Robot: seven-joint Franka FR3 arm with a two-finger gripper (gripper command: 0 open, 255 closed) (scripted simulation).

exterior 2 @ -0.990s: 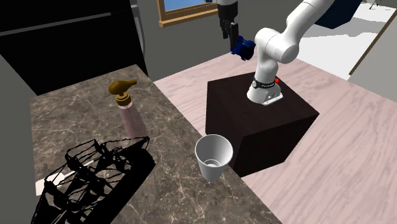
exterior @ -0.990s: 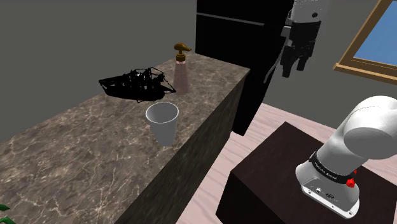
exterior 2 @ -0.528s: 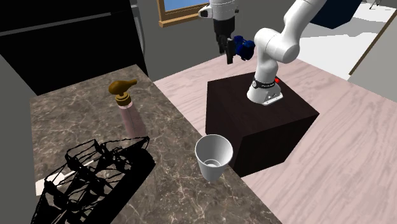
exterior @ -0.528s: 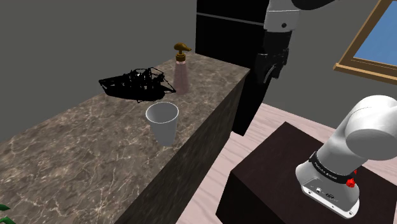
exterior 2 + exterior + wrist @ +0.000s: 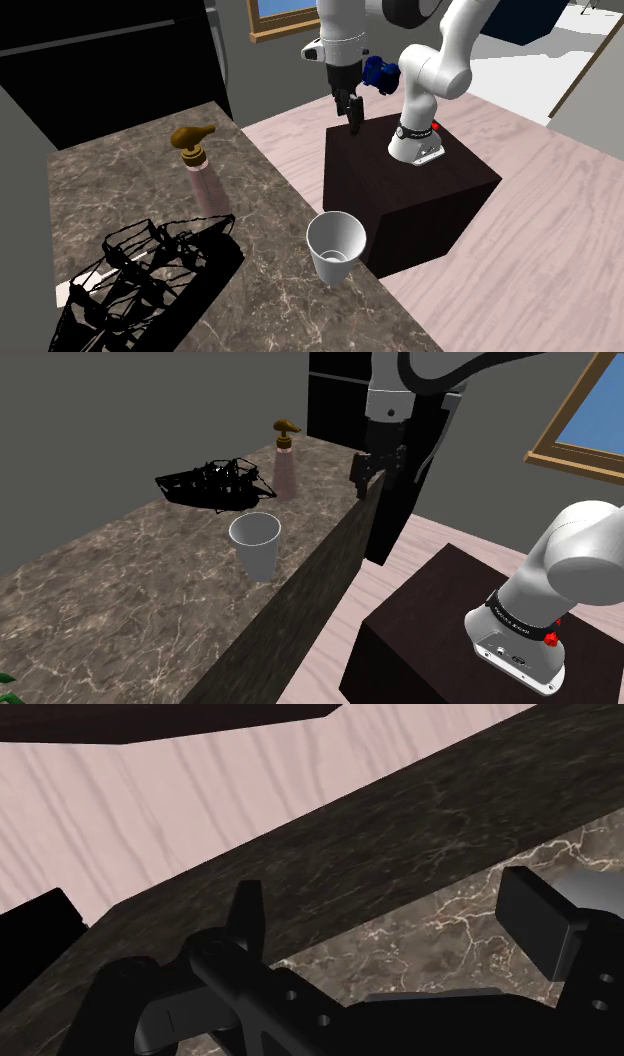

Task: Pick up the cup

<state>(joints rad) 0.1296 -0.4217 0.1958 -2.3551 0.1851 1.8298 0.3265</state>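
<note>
Marbled dark desk (image 5: 120,577) carries the pale cup (image 5: 256,542), upright close to its front edge, well apart from the pincer (image 5: 362,470), which hangs spread at that edge. A grey patch in the wrist view may be the cup. Approaching low risks clipping the desk or nudging the cup off.

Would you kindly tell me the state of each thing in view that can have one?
Cup: upright, empty, unheld, near the counter's edge.
Fingers: open, holding nothing, apart from the cup.
Pump bottle: upright on the counter.
Black wire rack: resting on the counter; contents unclear.
</note>
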